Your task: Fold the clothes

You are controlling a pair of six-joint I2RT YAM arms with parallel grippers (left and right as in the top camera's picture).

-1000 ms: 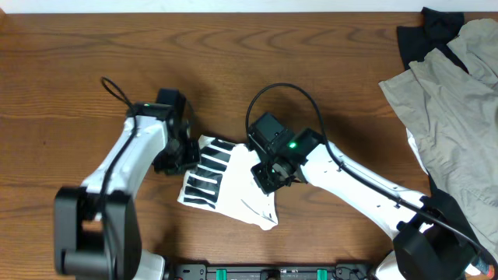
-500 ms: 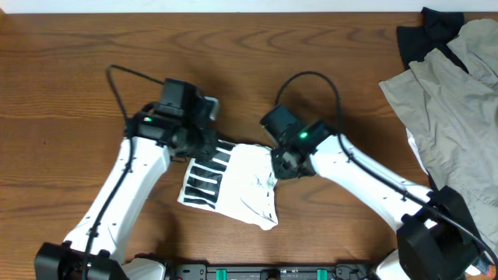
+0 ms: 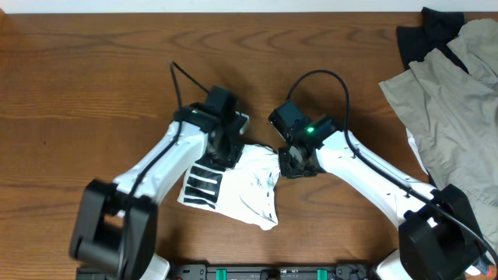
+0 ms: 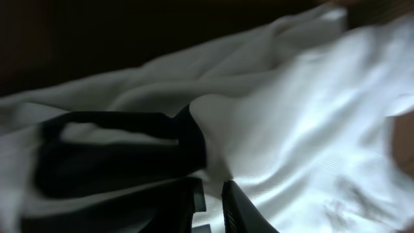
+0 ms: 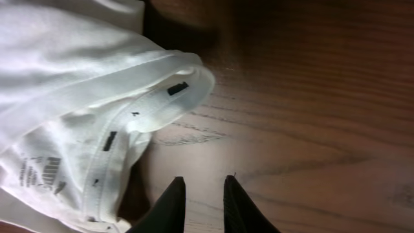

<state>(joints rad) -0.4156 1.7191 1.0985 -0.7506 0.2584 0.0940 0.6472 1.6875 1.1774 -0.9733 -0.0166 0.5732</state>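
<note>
The clothes, a white T-shirt (image 3: pixel 243 196) with black bars (image 3: pixel 204 187), lie crumpled at the table's front middle. My left gripper (image 3: pixel 232 152) sits over the shirt's upper edge. In the left wrist view its fingertips (image 4: pixel 212 197) stand close together with white cloth (image 4: pixel 310 129) showing between them. My right gripper (image 3: pixel 289 165) hovers just right of the shirt. In the right wrist view it (image 5: pixel 202 194) stands slightly open over bare wood, beside the shirt's collar (image 5: pixel 162 97), holding nothing.
A beige-grey garment (image 3: pixel 451 101) and a black garment (image 3: pixel 424 35) are piled at the table's right end. Bare wooden table (image 3: pixel 93 78) stretches to the left and back. Each arm has a black cable looped above it.
My left gripper has swung right, moving over the shirt and hiding some bars. My right gripper has let go of the cloth and drawn back to the right.
</note>
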